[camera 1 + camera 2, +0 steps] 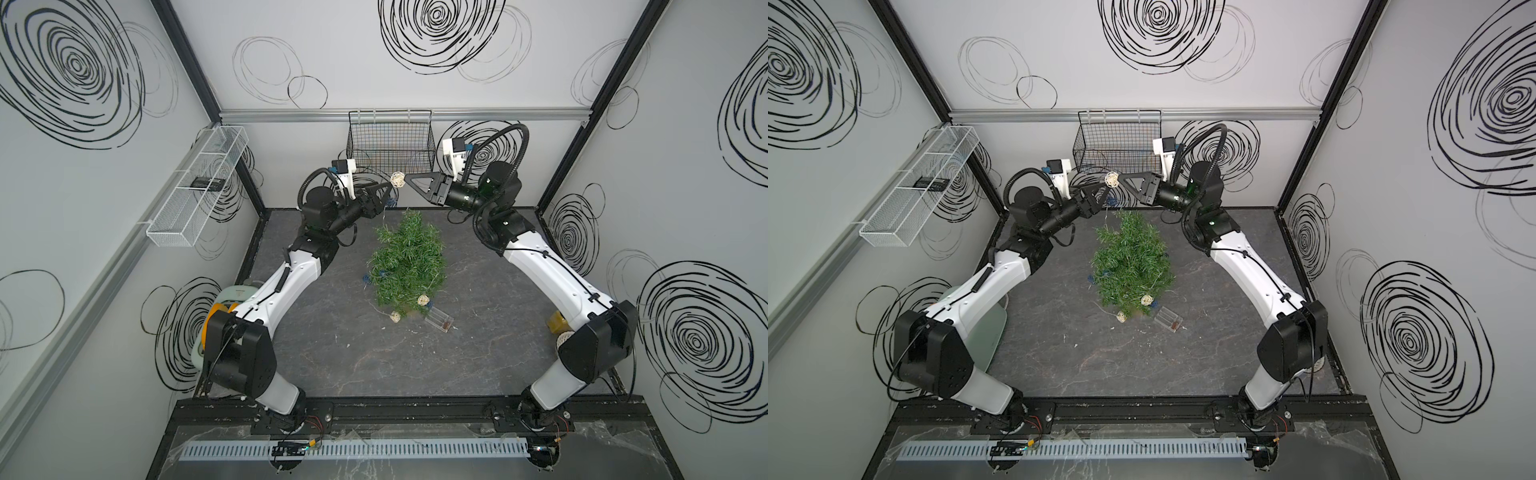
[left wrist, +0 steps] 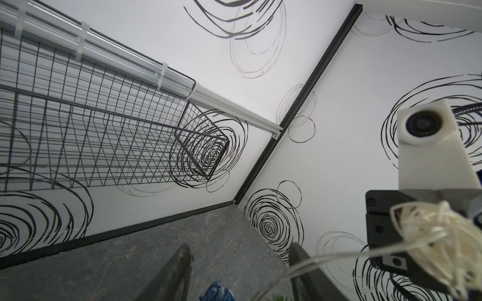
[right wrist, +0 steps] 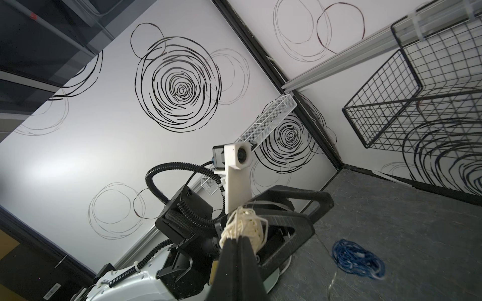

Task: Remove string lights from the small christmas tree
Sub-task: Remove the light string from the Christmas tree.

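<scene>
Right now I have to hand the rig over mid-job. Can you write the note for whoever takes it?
Right gripper: shut on a cream ball of the string lights, held high in front of the black wire basket.
Left gripper: open, beside that ball, gripping nothing.
Small christmas tree: mid-table, with blue balls at its side and two cream balls at its foot, near a clear box.
Done: one stretch lifted clear.
Left: free the rest from the branches.

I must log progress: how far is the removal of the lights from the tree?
Done: one blue ball is off the tree. In hand: right jaws shut on a raised cream ball; left jaws open beside it. Left: two cream balls and another blue one at the tree.
</scene>
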`<state>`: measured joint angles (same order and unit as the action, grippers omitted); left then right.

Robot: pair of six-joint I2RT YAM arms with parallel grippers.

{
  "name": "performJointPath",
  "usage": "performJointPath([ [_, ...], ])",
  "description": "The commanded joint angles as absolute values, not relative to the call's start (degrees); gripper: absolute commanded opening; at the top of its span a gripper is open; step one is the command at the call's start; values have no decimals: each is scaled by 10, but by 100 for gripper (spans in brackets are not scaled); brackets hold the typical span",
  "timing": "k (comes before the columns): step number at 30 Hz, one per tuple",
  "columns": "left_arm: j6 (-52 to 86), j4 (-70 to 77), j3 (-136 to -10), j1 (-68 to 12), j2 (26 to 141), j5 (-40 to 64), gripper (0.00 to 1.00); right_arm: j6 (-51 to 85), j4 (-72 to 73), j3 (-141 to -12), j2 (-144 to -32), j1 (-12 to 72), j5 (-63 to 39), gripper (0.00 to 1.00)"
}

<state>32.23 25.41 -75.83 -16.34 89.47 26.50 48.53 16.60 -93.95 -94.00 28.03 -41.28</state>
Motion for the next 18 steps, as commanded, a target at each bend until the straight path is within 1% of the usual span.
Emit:
performJointPath([
  [1, 313, 284, -785, -159, 904, 263, 56, 473, 164, -940, -914, 283, -422, 0],
  [3, 312, 284, -787, -158, 906, 264, 50, 471, 163, -932, -909, 281, -421, 0],
  [8, 310, 284, -792, -158, 910, 265, 30, 472, 165, -920, -903, 280, -421, 0],
  [13, 304, 269, -803, -154, 907, 252, 6, 471, 165, -910, -893, 277, -416, 0],
  [14, 304, 263, -806, -152, 906, 248, 0, 472, 164, -908, -891, 276, -413, 3],
  [15, 304, 257, -808, -151, 906, 243, 0, 473, 162, -906, -888, 274, -409, 9],
  [18, 311, 254, -801, -142, 898, 236, 0, 492, 180, -888, -875, 263, -403, 36],
])
